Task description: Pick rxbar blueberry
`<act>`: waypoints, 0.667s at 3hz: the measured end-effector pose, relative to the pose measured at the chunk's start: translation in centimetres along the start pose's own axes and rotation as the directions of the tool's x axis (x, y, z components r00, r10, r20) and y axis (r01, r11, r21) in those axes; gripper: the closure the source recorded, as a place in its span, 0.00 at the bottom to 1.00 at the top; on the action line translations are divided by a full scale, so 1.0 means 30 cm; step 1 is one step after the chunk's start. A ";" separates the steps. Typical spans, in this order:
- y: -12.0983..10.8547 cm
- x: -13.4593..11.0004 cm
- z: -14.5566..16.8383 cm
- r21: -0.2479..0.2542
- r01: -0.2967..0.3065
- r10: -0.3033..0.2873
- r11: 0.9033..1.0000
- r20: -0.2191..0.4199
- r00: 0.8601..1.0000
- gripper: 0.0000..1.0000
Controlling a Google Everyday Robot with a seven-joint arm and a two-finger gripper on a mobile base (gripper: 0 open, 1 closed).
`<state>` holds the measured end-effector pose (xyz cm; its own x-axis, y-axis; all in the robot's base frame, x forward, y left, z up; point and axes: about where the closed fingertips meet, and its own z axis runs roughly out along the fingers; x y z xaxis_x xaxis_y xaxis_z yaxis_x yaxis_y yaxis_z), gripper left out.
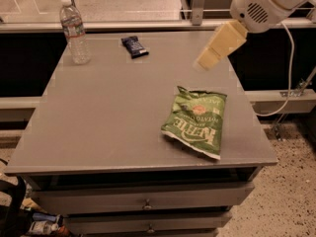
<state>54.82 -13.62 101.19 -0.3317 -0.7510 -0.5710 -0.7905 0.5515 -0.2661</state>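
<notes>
Conceivably the cream claw (205,60), at one o'clock and its grip impossible to tell, could land short of the small navy-blue wrapped bar (135,46) at eleven o'clock by the far edge of the grey desk (108,122), shoving it off.

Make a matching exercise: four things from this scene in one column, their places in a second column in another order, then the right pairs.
1. water bottle
2. rxbar blueberry
3. Kettle chip bag
4. gripper

A. lying flat, front right of the table
B. in the air above the table's far right
C. standing upright, far left corner
D. lying flat near the far edge, about midway along

Pairs: 1-C, 2-D, 3-A, 4-B.
</notes>
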 end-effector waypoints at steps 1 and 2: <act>-0.054 -0.064 0.069 0.020 -0.098 0.096 0.995 0.111 0.989 0.00; -0.118 -0.109 0.130 0.037 -0.190 0.179 0.981 0.208 0.962 0.00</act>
<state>60.70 -11.69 100.98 -0.3535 -0.5482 -0.7580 -0.6936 0.6973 -0.1808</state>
